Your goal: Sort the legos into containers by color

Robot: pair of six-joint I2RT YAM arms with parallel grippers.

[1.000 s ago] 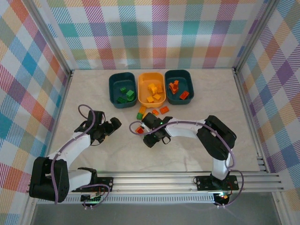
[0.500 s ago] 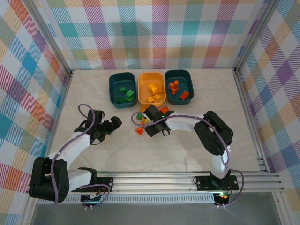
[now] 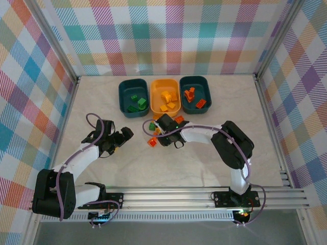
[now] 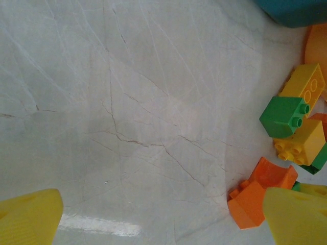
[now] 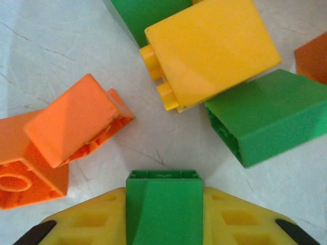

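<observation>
- The left gripper (image 4: 163, 219) hangs low over the bare table (image 4: 127, 102). Its 2 yellow fingertips (image 4: 28, 217) stand wide apart with nothing between them, and the loose pile lies just off toward the right arm's side.
- The right gripper (image 5: 163, 224) has its jaws clamped on 1 green brick (image 5: 162, 196). The yellow pads (image 5: 225, 217) hold it by 2 opposite flat walls, low over the table.
- Just beyond that grip lies the loose pile. A yellow brick (image 5: 212, 48) on its side touches a larger green brick (image 5: 260, 115), and 2 orange-red bricks (image 5: 76, 122) lean together on the other side.
- These legos look light, stiff and hard, so a firm pinch should do no harm. The smooth walls seem slippery, so I would take each one across 2 flat sides near mid-height. On studs or corners it may twist out.
- Farthest back stand 3 tubs in a row. The left teal tub (image 3: 122, 94) holds greens, the yellow-orange tub (image 3: 155, 89) holds yellows, and the right teal tub (image 3: 207, 94) holds orange-reds. The held brick likely belongs in the left teal tub.
</observation>
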